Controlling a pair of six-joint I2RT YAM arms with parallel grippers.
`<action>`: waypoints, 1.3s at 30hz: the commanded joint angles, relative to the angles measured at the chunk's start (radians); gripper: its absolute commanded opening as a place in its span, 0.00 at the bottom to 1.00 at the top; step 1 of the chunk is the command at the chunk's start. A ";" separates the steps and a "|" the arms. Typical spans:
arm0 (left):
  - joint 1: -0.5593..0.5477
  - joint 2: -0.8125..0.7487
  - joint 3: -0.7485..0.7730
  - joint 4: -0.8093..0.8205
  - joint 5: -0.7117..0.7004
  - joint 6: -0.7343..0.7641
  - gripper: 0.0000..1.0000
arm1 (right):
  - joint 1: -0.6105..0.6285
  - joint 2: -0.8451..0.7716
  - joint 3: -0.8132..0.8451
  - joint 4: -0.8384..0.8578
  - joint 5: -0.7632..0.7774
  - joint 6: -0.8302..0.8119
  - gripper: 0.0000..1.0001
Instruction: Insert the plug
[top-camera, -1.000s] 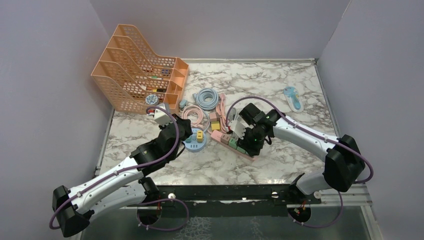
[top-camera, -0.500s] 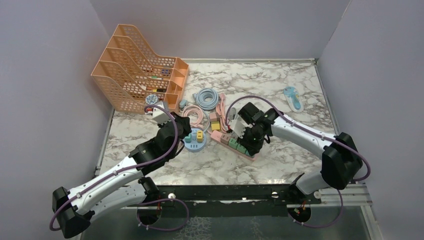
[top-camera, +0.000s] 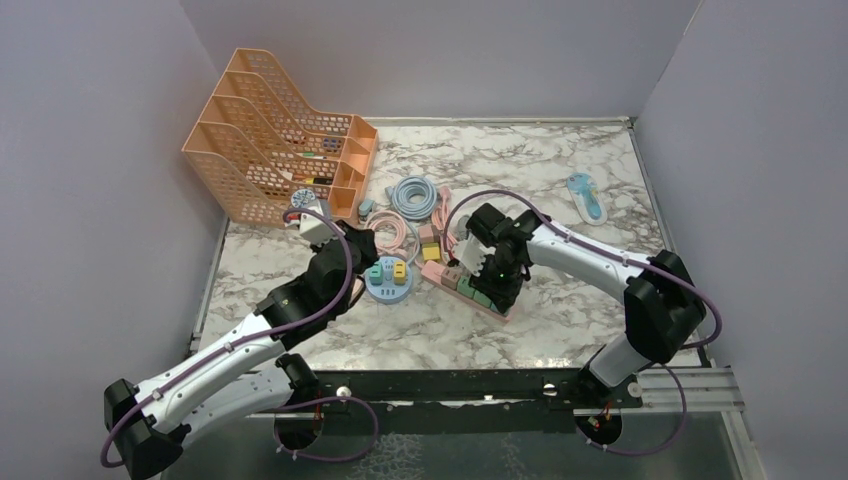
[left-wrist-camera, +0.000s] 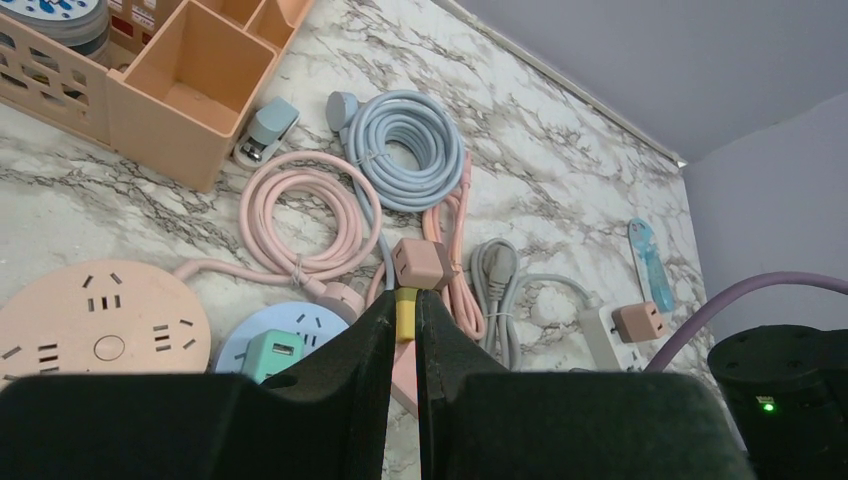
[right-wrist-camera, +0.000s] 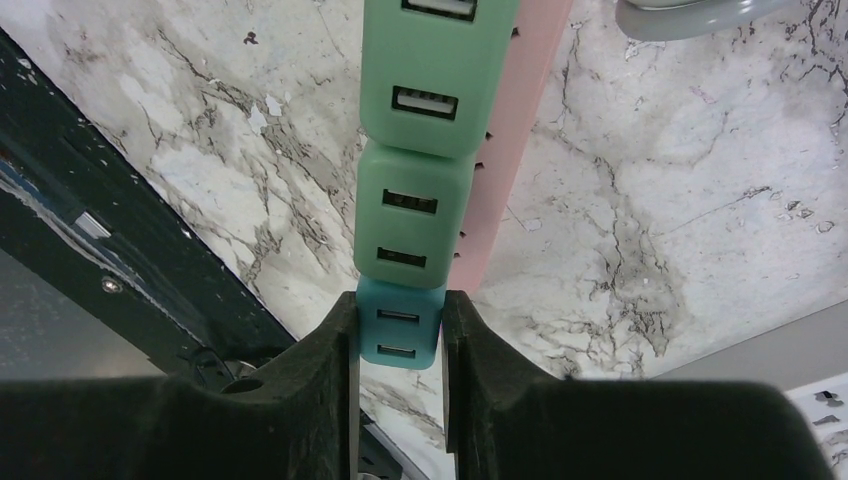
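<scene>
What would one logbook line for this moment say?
right gripper: clamped on teal adapter | left gripper: narrow gap, nothing between

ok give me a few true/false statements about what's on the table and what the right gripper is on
1. The right gripper has a finger on each side of a teal adapter, last in the row on the pink power strip. True.
2. The orange file rack stands at the back right of the table. False: it is at the back left.
3. A blue coiled cable lies beside a pink coiled cable. True.
4. The round blue socket disc has nothing on it. False: a small teal block and a yellow block sit on it.
</scene>
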 joint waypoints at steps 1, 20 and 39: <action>0.015 -0.016 0.018 0.009 -0.005 0.032 0.16 | 0.024 0.152 -0.104 0.185 0.018 -0.036 0.04; 0.040 -0.023 0.068 -0.168 0.124 0.184 0.30 | 0.021 -0.363 0.087 0.053 0.001 0.076 0.82; 0.069 0.423 0.264 -0.138 0.554 0.282 0.68 | 0.021 -0.571 -0.131 0.459 0.217 0.856 0.98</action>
